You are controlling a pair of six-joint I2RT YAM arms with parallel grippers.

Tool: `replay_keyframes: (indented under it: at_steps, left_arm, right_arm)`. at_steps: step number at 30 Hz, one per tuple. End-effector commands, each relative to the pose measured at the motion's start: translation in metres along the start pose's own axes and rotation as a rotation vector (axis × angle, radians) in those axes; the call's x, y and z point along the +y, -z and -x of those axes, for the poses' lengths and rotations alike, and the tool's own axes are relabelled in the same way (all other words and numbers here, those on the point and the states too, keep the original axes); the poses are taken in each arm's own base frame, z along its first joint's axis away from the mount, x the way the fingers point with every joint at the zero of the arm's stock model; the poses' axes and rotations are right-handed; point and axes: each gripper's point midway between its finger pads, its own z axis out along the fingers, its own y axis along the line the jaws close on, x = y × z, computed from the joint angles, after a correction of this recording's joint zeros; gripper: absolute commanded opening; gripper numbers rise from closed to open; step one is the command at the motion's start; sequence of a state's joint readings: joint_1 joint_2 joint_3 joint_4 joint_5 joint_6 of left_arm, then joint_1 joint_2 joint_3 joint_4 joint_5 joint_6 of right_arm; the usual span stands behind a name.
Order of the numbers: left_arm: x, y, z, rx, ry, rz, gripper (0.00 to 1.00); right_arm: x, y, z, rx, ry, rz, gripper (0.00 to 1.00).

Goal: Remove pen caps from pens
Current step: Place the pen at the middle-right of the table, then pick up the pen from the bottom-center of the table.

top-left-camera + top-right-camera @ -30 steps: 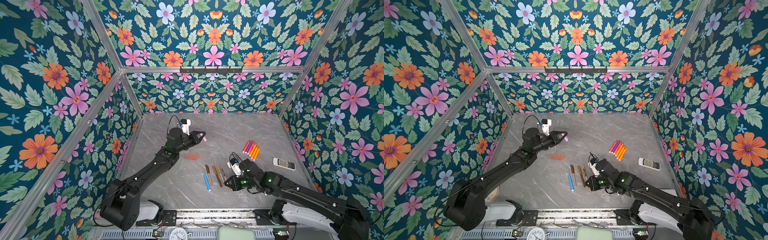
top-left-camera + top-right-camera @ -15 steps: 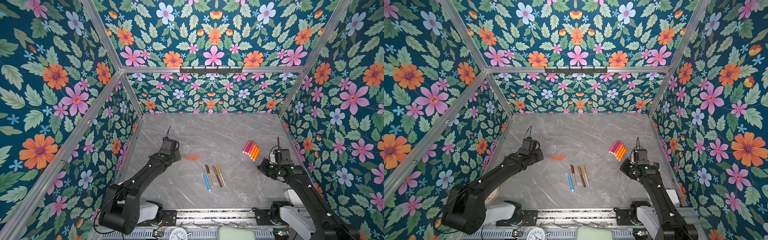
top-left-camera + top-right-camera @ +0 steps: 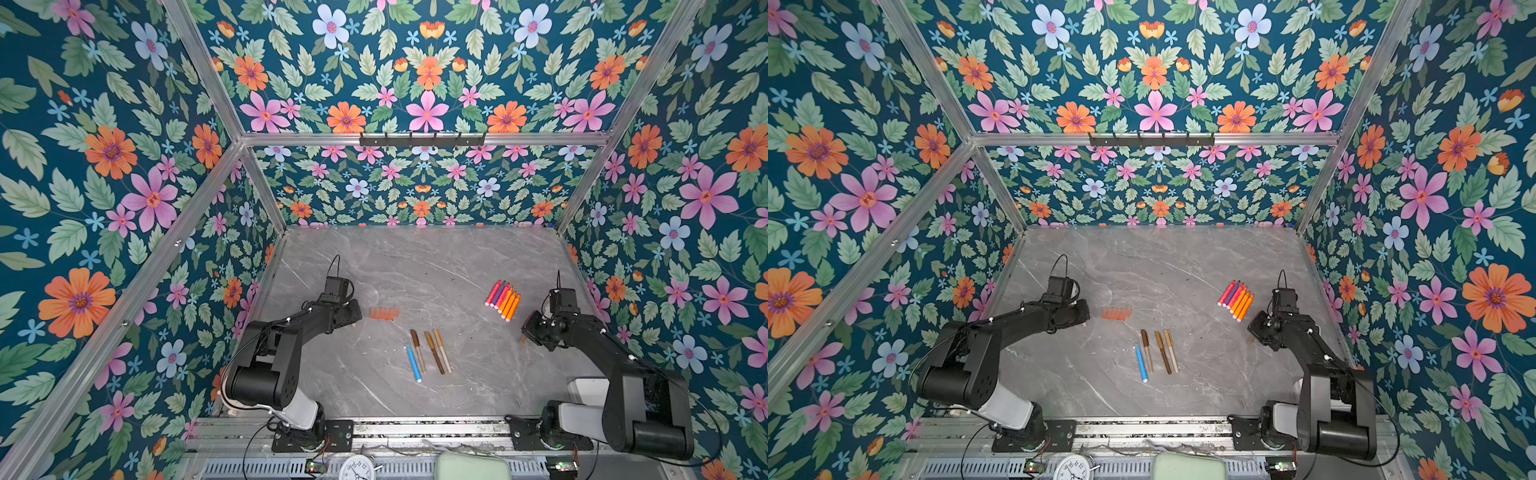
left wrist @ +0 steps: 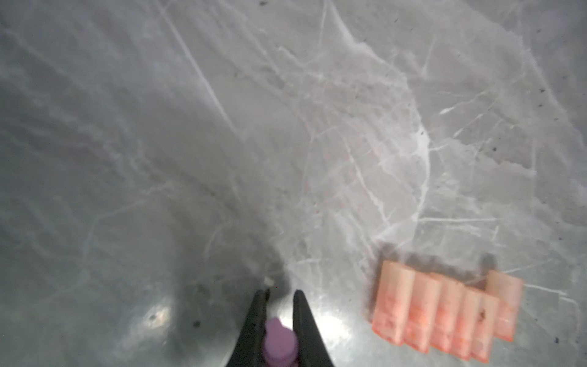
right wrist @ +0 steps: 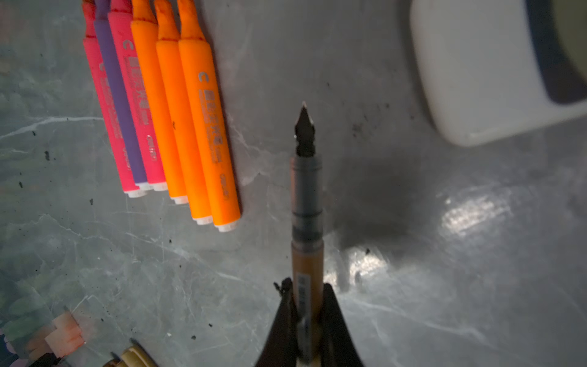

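Both top views, left arm: elbow folded low, forearm reaching in from the left wall, left end effector [image 3: 354, 319] tipped down at the tabletop [image 3: 415, 266]; jaws hidden under the wrist.
Both top views, right arm: elbow raised, forearm sloping down near the right wall, right end effector [image 3: 526, 333] low over the tabletop; a brown stub shows below it.
Both top views, surroundings: orange caps [image 3: 384, 313] in a tight row just beside the left end effector; six uncapped pens [image 3: 503, 299] side by side near the right end effector; four pens [image 3: 428, 353], one blue and three brown-gold, lie between the arms.
Left wrist view, grip: left end effector clamped on a pink cap [image 4: 279, 341], jaws just above the tabletop.
Left wrist view, nearby: orange caps [image 4: 444, 311] lie apart from the jaws, touching one another.
Right wrist view, grip: right end effector clamped on a brown pen [image 5: 306, 197], dark nib bare.
Right wrist view, nearby: six uncapped pens [image 5: 162, 120] beside it; white remote [image 5: 489, 63] beyond.
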State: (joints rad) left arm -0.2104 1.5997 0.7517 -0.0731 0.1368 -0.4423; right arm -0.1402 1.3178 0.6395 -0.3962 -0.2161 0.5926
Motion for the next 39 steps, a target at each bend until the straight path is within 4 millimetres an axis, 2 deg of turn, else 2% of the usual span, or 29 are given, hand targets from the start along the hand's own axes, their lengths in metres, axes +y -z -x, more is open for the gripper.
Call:
replay_keyframes:
  at_steps: [1,5,9,12,19,21,23,26,29,34,37,39]
  left_arm:
    - [-0.012,-0.009,0.002,0.017,-0.015,-0.06,0.03]
    - [-0.022,-0.018,0.004,0.037,-0.01,-0.109,0.08]
    - [-0.026,-0.019,0.006,0.043,-0.009,-0.128,0.26]
    - [-0.026,-0.016,0.007,0.037,-0.009,-0.124,0.35]
    - [-0.029,-0.007,0.011,0.022,-0.005,-0.134,0.37]
    - [-0.032,0.002,0.015,0.002,0.0,-0.145,0.37]
    - [-0.039,0.018,0.02,-0.022,0.003,-0.174,0.37]
    - [-0.056,0.05,0.026,-0.076,-0.019,-0.222,0.37]
    - [-0.071,0.081,0.028,-0.13,-0.051,-0.261,0.37]
    - [-0.092,0.112,0.02,-0.18,-0.071,-0.332,0.37]
    - [-0.098,0.118,0.013,-0.182,-0.08,-0.354,0.37]
    - [-0.099,0.118,0.01,-0.178,-0.08,-0.356,0.37]
  right_arm:
    - [0.002,-0.007,0.008,-0.01,0.02,0.0,0.0]
    - [0.003,-0.015,0.006,0.018,0.021,0.006,0.0]
    - [0.006,-0.017,0.005,0.029,0.028,0.02,0.18]
    - [0.006,-0.017,0.005,0.027,0.033,0.025,0.3]
    - [0.011,-0.006,0.004,0.019,0.057,0.043,0.38]
    - [0.012,0.002,0.002,0.007,0.074,0.054,0.39]
    - [0.023,0.016,-0.008,-0.004,0.125,0.101,0.4]
    - [0.05,0.037,-0.039,-0.013,0.301,0.123,0.4]
    - [0.079,0.045,-0.09,0.053,0.467,0.152,0.38]
    - [0.105,0.032,-0.172,0.149,0.691,0.141,0.37]
    - [0.114,0.016,-0.208,0.201,0.764,0.12,0.37]
    - [0.118,0.005,-0.221,0.219,0.798,0.094,0.37]
